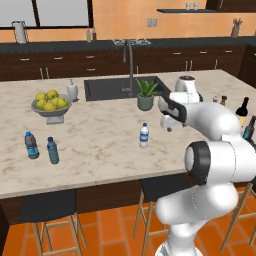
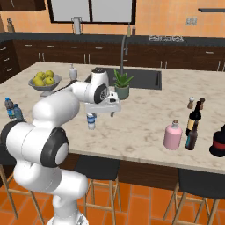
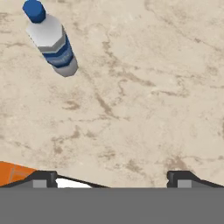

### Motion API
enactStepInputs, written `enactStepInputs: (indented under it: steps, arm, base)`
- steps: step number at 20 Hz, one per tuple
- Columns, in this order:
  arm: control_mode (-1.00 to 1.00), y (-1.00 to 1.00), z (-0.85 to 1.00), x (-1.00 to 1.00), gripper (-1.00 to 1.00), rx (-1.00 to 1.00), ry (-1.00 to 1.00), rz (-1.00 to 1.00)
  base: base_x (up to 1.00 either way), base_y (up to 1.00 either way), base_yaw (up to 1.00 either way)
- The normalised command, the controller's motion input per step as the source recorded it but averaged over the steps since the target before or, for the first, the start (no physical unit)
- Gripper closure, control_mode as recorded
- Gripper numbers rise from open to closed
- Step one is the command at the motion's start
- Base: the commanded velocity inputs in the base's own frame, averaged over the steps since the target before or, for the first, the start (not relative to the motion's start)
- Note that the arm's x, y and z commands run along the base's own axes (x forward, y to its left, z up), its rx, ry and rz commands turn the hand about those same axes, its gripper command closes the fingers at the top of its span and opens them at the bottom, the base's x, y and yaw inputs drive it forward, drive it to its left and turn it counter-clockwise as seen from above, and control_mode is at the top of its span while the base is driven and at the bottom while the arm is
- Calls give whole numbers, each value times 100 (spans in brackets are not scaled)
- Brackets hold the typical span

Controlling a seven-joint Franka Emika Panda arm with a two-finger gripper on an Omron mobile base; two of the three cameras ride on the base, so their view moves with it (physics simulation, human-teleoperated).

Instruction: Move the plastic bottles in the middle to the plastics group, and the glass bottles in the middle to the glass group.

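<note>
one water bottle [image 3: 51,38] stands upright to the left of the empty, wide-open claw [image 3: 109,177].

Desk [image 1: 100,150]: beige veined marble look, smooth, faint sheen. Water bottle [image 1: 144,135] on the desk near its front edge: clear-whitish plastic, blue label band. Two blue-tinted bottles [image 1: 41,147] left of it: translucent plastic, blue caps. Pink bottle [image 2: 172,135] at the desk's right end: smooth, glossy, grey stopper. Slim dark bottle [image 2: 192,136] just beside it: dark glass look, teal label. Wine bottle [image 2: 194,116] behind that: dark glossy, cream paper-like label. Sink [image 1: 107,90] in the desk: matt dark. Tool [image 3: 112,179]: dark matt finger tips.
</note>
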Motion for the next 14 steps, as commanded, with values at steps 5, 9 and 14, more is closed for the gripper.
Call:
enactStepInputs:
  steps: [5,9,14]
  arm:
    - [-100,62,0,-2,-100,0,-7,8]
    - [-100,86,-1,38,-100,0,-16,-2]
    - [-100,90,-18,89,-100,0,-11,-27]
  base:
    - [0,0,0]
    - [0,0,0]
    - [0,0,0]
